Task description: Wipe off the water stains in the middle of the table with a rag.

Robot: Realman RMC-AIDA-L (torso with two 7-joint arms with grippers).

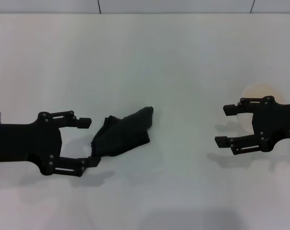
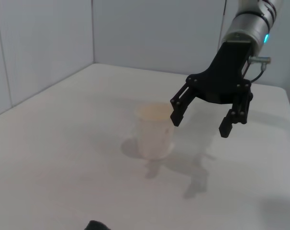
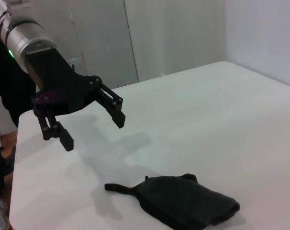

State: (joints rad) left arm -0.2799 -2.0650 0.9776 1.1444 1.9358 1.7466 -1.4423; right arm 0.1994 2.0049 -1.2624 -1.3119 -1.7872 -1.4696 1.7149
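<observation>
Spread wide, the left gripper (image 1: 86, 142) is held above the table (image 1: 183, 57), its fingertips just beside the rag (image 1: 123, 134). Well apart, the right gripper (image 1: 227, 125) is likewise spread.

I am holding my left black two-fingered gripper (image 1: 87, 142) low on my left side, its black arm reaching in from the left edge of the head view. Its jaws are standing wide apart, one finger (image 1: 80, 122) farther from my body and the other nearer. I am holding my right black two-fingered gripper (image 1: 225, 125) on my right side, its arm entering from the right edge. Its jaws are likewise spread apart, pointing inward toward my left gripper. Both grippers are hovering above the surface, well apart from each other, and are gripping nothing.
</observation>
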